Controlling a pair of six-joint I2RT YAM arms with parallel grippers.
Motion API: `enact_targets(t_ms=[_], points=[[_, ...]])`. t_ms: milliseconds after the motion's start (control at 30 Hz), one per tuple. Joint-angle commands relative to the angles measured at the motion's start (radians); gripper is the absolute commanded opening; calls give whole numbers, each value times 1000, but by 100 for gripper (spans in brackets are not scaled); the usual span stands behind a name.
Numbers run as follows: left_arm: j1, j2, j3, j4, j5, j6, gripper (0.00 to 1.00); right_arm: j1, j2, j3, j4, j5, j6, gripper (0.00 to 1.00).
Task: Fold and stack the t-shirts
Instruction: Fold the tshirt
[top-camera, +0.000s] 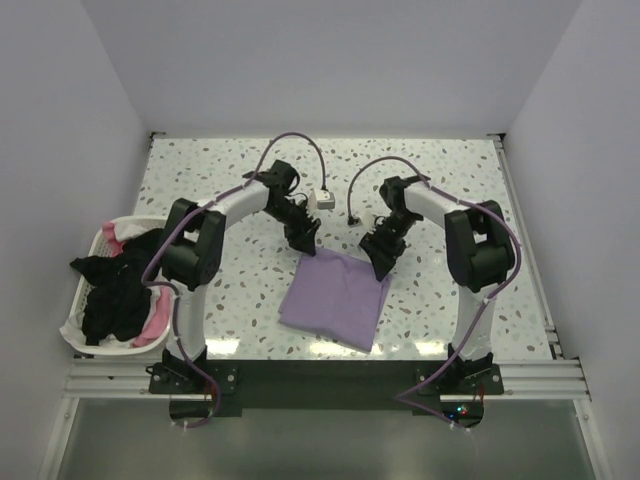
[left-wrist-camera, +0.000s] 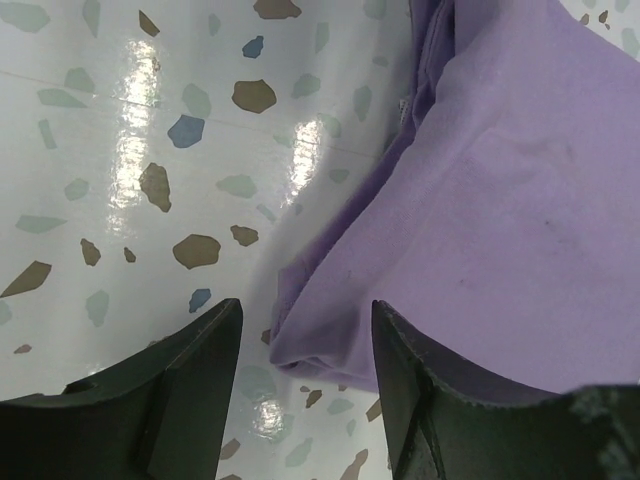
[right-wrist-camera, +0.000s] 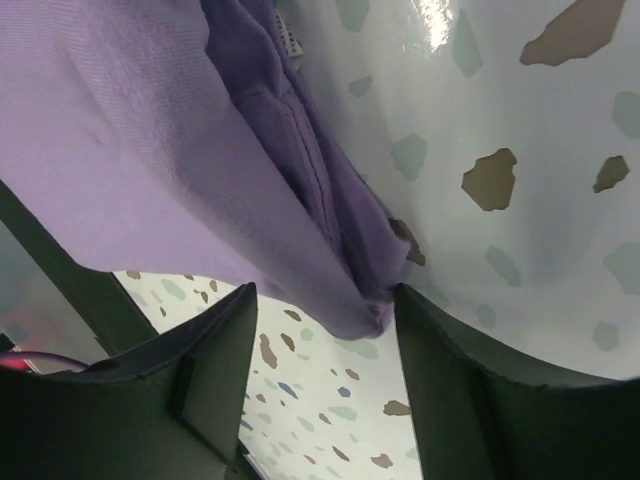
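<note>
Lilac t-shirt folded flat, speckled table

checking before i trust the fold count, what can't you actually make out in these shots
- Basket, top view: black clothes and pink cloth lie tangled, partly behind the left arm; no count.
- Purple shirt, top view: far corners hidden under the left gripper and right gripper.
- Wrist views: frame edges cut off some shirt corners.
- Small white thing, top view: too small to name.
</note>
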Motion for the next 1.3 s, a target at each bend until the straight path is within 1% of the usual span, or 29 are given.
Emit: enact_targets(t_ms=[0,67,100,167,200,233,267,333,400,567,667,700,867,933,967,1033,1067,1200,1233,1267], points=[[-7,5,29,37,13,-26,58,13,-63,-8,26,11,8,59],[-7,7,32,34,13,-28,52,13,-64,4,9,5,7,54],[-5,5,37,24,13,-22,44,14,-69,15,2,3,4,49],[-5,-2,40,11,11,-14,35,14,-76,28,-26,9,1,42],[-5,-7,40,5,11,-8,28,14,-81,36,-35,14,2,36],[-5,-13,39,-1,10,-3,26,13,-86,51,-47,28,4,35],[-4,-27,34,-1,8,-3,26,14,-92,58,-69,34,2,34],[-5,-40,20,5,4,0,26,14,-109,65,-81,52,2,36],[-5,-50,13,8,4,0,29,14,-118,67,-90,62,2,40],[-5,-47,14,13,17,-3,29,16,-101,85,-103,60,8,37],[-5,-44,13,14,16,-2,41,19,-83,90,-92,71,17,46],[-5,-42,14,14,11,-2,42,19,-80,88,-84,83,19,51],[-5,-30,17,16,5,5,45,17,-46,87,-58,103,16,52],[-5,-25,20,14,8,5,43,20,-32,91,-60,95,11,50],[-4,-21,22,14,8,6,41,20,-31,93,-61,94,8,46],[-5,-19,25,13,8,6,40,22,-24,94,-67,88,5,43],[-5,-16,28,10,10,9,37,23,-26,94,-70,88,2,41],[-5,-10,34,8,11,8,34,26,-27,85,-78,88,-10,40],[-5,-10,35,8,13,8,33,26,-30,76,-77,88,-13,38],[-5,-13,34,10,14,5,29,28,-34,71,-74,86,-13,30]])
